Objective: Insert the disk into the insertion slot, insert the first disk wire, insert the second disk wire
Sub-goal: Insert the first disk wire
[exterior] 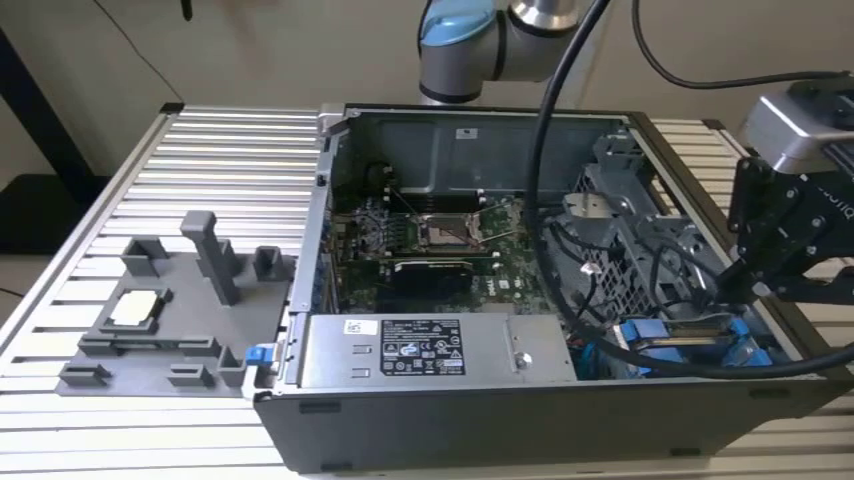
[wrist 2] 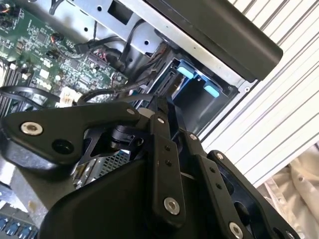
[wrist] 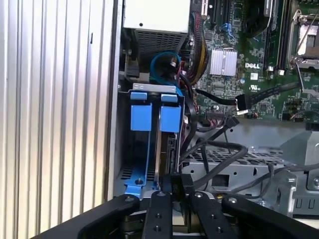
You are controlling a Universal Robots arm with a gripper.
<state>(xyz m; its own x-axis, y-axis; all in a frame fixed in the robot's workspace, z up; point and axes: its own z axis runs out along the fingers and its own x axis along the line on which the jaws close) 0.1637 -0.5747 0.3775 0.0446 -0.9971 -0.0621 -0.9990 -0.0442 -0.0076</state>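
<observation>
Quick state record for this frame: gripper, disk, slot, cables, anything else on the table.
gripper: in the case's drive corner, at the near end of the disk
disk: on edge in its blue carrier, in the insertion slot
insertion slot: drive-cage bay by the case wall; second blue carrier beside the disk
cables: black, loose over the perforated cage; connection to the disk cannot be told
power-supply box: inside the case
fixture tray: on the slatted table, exterior view's left of the case
</observation>
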